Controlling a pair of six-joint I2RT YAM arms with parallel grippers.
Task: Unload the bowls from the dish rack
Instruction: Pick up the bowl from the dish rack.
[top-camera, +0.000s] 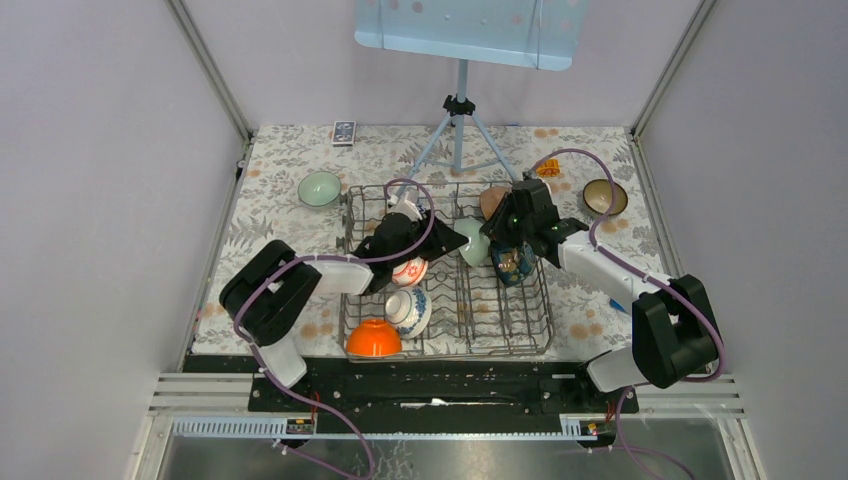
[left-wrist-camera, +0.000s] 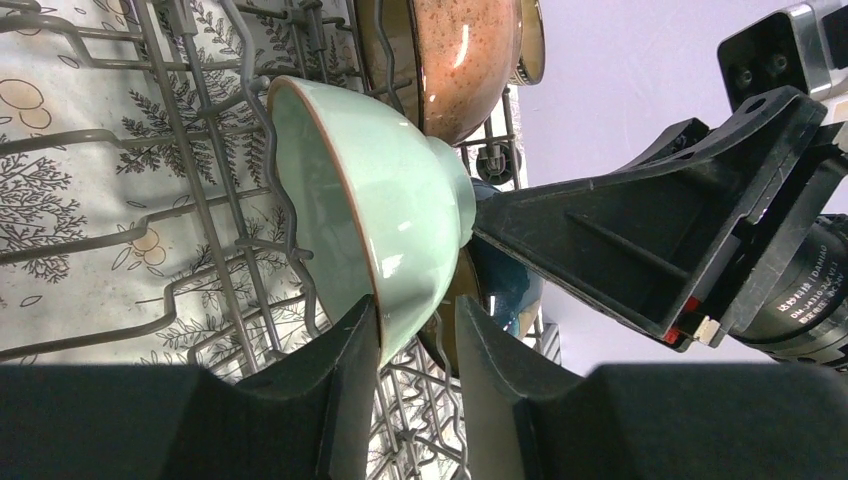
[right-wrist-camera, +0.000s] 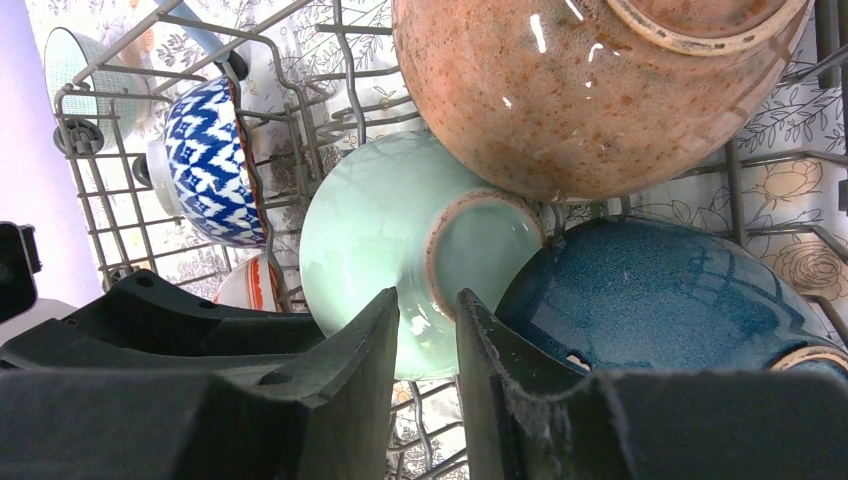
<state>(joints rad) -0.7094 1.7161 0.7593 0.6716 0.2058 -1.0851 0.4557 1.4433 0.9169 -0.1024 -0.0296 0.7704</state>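
Note:
The grey wire dish rack holds an orange bowl, a blue-and-white bowl, a red-and-white bowl, a pale green bowl, a dark blue bowl and a speckled brown bowl. My left gripper is open, its jaws astride the pale green bowl's rim; one finger touches it and the other stands apart. My right gripper is narrowly open at that bowl's foot, beside the dark blue bowl.
A second pale green bowl sits on the floral cloth left of the rack. A dark brown bowl with a tan inside sits at the right. A blue-grey tripod stand stands behind the rack. A small dark deck of cards lies at the back.

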